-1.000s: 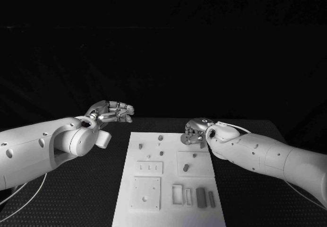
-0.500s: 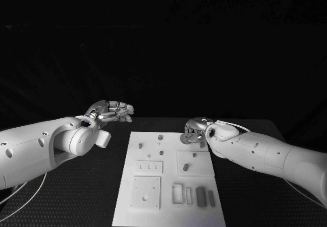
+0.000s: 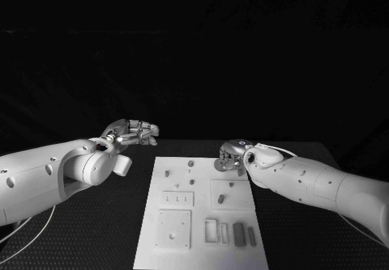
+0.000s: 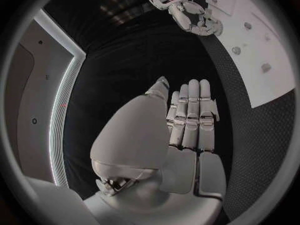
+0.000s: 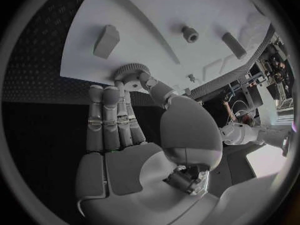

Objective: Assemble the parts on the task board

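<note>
Here the right robot hand (image 5: 134,135) pinches a round toothed part (image 5: 130,72) at the task board's (image 3: 201,222) far right corner, while the left robot hand (image 3: 134,133), holding nothing, fingers curled, hangs off its far left corner.

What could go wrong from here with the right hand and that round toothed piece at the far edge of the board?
The right hand holds the toothed round part with fingertips only, right at the task board edge; it might slip onto the black table. The wrist view shows a thin hold, so pressing down may tilt it. The left hand hovers off the board, unable to steady anything.
</note>
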Controlling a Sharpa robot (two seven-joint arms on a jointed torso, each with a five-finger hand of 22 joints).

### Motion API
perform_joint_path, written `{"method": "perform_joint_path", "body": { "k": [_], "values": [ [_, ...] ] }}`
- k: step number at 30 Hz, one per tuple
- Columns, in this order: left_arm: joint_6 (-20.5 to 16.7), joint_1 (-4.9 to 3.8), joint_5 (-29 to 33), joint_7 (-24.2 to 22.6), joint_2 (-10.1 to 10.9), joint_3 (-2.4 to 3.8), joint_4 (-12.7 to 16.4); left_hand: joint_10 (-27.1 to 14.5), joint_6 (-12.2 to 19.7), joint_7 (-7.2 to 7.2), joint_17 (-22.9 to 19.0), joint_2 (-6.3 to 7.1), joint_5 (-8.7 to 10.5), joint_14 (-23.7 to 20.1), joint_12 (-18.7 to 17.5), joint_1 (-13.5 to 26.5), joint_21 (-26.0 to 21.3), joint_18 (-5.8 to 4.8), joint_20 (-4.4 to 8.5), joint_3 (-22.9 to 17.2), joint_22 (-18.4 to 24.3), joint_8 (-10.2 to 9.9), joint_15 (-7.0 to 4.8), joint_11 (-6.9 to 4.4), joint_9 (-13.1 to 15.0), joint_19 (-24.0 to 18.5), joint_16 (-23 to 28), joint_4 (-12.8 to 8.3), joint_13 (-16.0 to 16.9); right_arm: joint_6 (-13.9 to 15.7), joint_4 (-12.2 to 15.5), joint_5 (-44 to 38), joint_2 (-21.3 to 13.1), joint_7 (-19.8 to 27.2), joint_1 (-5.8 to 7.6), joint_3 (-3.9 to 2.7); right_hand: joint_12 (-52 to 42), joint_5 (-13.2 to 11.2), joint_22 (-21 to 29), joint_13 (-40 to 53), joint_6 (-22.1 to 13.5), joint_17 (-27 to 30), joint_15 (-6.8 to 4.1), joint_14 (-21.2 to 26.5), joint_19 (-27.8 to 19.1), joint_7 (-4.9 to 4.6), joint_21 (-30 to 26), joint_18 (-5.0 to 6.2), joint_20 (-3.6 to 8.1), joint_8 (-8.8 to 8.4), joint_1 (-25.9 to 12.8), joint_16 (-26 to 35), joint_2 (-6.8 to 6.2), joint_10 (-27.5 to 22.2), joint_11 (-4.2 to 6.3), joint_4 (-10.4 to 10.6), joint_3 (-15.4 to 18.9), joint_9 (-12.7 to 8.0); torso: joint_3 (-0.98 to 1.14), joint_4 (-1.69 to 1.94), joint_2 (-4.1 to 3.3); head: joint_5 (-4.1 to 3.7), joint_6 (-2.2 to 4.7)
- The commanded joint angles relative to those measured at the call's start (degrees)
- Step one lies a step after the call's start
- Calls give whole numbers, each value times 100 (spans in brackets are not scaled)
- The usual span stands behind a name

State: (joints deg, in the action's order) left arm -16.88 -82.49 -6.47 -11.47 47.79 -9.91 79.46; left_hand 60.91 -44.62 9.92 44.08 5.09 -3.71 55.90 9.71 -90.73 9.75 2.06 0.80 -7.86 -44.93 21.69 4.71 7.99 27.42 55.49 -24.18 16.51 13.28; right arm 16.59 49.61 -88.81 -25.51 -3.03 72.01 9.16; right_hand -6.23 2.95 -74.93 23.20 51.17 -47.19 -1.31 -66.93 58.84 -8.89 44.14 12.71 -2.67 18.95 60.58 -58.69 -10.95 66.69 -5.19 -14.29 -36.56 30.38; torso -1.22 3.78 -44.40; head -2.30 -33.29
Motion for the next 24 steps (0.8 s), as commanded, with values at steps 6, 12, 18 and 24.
{"method": "perform_joint_path", "body": {
  "k": [6,12,18,24],
  "values": [
    [46,-4,-21,-59,-5,6,3,8,10,8,11,30,33,45,-40,39,-32,1,16,32,-8,-34,8,31,7,31,40,0,7,-482,-49,-99,50,-6,-124,75,44,-25,-104,-16,-68,22,8,85,-14,-51,15,229,-11,-71,-329,-17,-75,97,8,128,176,-23,3,3,0,2,-7],
    [48,-4,-21,-59,-14,6,2,8,10,8,13,30,33,46,-42,37,-34,1,16,31,-9,-35,8,31,9,32,42,0,8,-627,-87,-72,73,37,-138,88,-1,-24,-104,52,-142,29,-20,123,-47,-67,4,229,-8,-119,-330,-21,31,197,40,128,203,-50,0,8,-4,4,-7],
    [48,-4,-21,-54,-5,6,4,10,10,9,16,29,33,48,-45,36,-37,1,16,30,-11,-38,8,31,11,34,45,1,10,-885,-107,5,73,117,-144,91,-22,-23,-105,97,-177,29,-37,145,-65,-60,-1,228,-4,-140,-255,-25,229,224,58,92,169,-63,1,0,0,5,-11],
    [45,-4,-21,-53,-6,6,4,11,9,10,17,28,33,49,-47,38,-38,0,16,30,-11,-39,8,32,13,35,47,3,11,-1041,-120,66,65,148,-144,91,-29,-24,-116,237,-261,27,-37,223,-149,-57,-4,229,-31,-187,-150,-50,629,187,59,-233,245,-99,1,2,-1,2,-9]
  ]
}}
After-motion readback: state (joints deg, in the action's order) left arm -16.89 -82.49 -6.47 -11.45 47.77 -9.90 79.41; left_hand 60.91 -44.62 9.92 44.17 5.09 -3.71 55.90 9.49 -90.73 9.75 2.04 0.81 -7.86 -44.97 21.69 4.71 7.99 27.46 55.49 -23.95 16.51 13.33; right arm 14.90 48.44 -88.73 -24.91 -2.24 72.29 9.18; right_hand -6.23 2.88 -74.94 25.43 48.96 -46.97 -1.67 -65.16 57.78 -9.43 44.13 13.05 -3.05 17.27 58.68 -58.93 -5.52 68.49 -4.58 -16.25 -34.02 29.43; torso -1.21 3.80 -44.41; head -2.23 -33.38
